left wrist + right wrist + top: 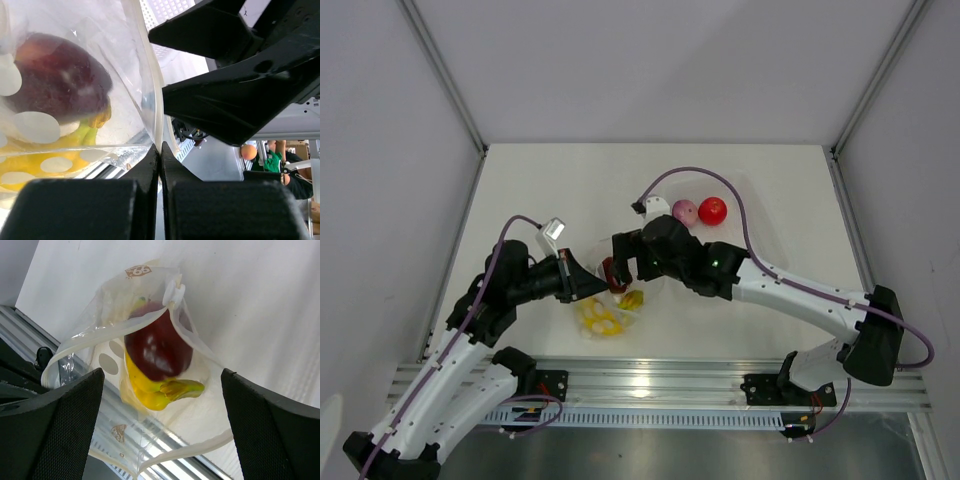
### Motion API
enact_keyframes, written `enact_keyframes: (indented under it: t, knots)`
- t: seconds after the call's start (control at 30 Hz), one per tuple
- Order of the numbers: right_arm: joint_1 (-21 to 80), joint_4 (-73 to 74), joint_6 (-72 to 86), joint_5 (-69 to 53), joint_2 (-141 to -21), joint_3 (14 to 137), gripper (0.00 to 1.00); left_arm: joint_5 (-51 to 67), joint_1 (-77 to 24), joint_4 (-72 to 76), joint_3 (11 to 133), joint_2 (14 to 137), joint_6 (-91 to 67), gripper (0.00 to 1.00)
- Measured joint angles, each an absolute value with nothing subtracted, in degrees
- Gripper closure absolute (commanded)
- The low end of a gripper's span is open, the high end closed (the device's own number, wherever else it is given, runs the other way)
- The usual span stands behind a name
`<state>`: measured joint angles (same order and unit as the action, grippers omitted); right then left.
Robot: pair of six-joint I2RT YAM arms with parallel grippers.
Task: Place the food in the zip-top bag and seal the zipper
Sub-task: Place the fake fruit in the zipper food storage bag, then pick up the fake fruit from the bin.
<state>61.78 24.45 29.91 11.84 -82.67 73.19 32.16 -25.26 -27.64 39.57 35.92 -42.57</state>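
While the left tool (160,150) pinches the rim of the clear crinkly zip-top bag (107,305) near the white desk's (770,190) front edge, the dark red apple (157,350) and yellow banana bunch (150,390) sit inside, and the right tool (620,268) hangs spread wide over the mouth. Farther back lie the pink round onion (685,212) and red round fruit (713,210). I judge the thin rim could slip that single pinch under the load, sagging the mouth shut

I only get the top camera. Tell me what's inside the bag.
Observer: The right wrist view shows the dark red apple and the yellow banana bunch inside the zip-top bag.
Operator: Check the left gripper's hold.
Observer: In its wrist view, the left gripper is shut, pinching the zipper strip at the bag's mouth.
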Motion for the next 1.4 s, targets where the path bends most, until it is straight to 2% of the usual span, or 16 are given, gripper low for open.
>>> enact_keyframes:
  t: [0.37,0.6,0.8,1.07,1.4]
  knots:
    - [59.0,29.1,31.4,16.9,-73.2,72.0,0.02,32.2,-25.3,-27.6,39.6,36.2,-42.6,1.0]
    - [46.5,29.7,32.4,18.7,-68.7,70.3,0.03,32.4,-25.3,-27.6,39.6,36.0,-42.5,1.0]
    - [35.6,29.6,34.1,20.0,-69.9,68.6,0.03,33.3,-25.3,-27.6,39.6,35.8,-42.4,1.0]
    - [26.6,23.6,36.7,22.2,-80.4,68.3,0.04,33.1,-25.3,-27.6,39.6,35.4,-41.4,0.99]
    - [20.1,17.2,38.0,21.2,-102.9,75.1,0.05,32.6,-25.3,-24.5,41.1,38.4,-38.2,0.99]
